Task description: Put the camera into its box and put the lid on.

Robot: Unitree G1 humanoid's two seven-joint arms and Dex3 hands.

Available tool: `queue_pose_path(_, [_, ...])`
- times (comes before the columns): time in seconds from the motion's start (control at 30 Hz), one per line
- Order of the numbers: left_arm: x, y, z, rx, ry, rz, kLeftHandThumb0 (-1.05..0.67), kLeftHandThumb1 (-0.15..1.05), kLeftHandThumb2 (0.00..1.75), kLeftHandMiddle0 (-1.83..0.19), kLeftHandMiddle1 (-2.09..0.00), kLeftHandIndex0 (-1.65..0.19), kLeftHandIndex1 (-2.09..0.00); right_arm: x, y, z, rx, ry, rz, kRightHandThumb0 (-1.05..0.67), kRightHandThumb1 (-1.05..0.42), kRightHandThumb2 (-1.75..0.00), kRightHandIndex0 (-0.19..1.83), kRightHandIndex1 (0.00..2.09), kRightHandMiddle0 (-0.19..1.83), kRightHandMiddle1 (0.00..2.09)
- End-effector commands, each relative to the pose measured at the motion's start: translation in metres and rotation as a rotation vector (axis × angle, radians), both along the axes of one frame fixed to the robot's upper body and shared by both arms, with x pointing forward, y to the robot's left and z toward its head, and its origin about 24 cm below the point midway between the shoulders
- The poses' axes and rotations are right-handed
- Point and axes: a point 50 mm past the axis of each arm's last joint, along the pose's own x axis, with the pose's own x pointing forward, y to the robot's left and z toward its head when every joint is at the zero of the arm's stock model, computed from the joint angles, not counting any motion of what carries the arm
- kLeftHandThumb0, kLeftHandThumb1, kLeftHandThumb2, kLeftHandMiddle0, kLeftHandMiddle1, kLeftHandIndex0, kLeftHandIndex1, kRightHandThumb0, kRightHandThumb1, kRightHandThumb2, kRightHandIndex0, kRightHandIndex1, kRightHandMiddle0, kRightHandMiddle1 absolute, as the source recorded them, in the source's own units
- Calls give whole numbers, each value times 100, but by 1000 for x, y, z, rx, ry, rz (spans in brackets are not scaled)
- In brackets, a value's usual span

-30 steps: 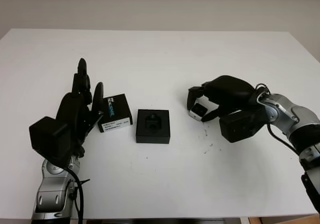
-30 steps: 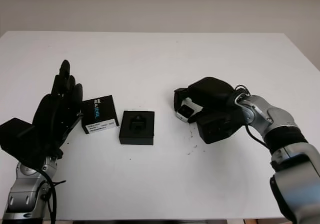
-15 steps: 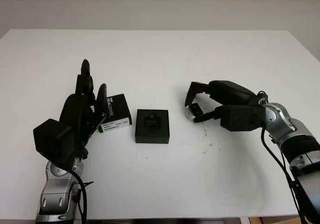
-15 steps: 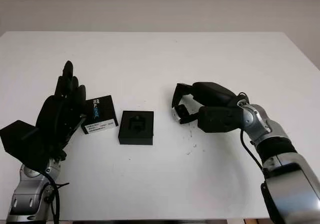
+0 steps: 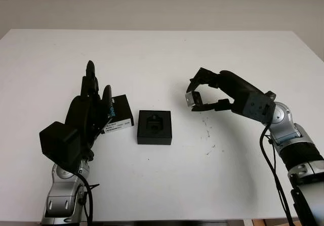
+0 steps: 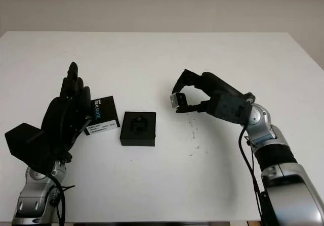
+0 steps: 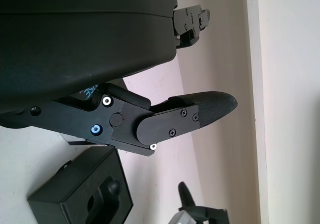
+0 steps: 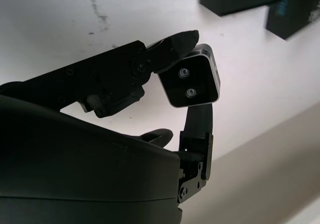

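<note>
The right hand (image 5: 205,92), right of centre in the head views, pinches the small silver camera (image 5: 191,99) between its fingertips (image 8: 180,41), holding it above the white table (image 5: 162,59). The open black box (image 5: 154,127) sits at the middle of the frame, left of and below the camera and apart from it. The lid (image 5: 117,116), with a white label, lies just beside the box on its left. The left hand (image 5: 88,109), in the lower left, is open and upright, its fingers in front of the lid's left edge.
</note>
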Motion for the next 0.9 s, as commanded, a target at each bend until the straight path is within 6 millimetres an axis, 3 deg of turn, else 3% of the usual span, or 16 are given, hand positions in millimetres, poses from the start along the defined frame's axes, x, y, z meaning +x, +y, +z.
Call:
queue_pose_path(0.0, [0, -3, 1, 0, -9, -2, -64, 105, 62, 18, -5, 19, -5, -5, 5, 8, 45, -15, 8, -42, -104, -6, 30, 15, 18, 180])
queue_pose_path(0.37, [4, -12, 1, -5, -3, -18, -59, 105, 65, 19, -3, 19, -1, -31, 44, 36, 174, 218, -93, -41, -105, -7, 28, 12, 7, 207])
queue_pose_path(0.87, [4, -19, 2, -28, 0, -8, -58, 105, 65, 19, -1, 19, -1, -47, 65, 23, 189, 401, -117, -39, -105, -11, 25, 9, 6, 204])
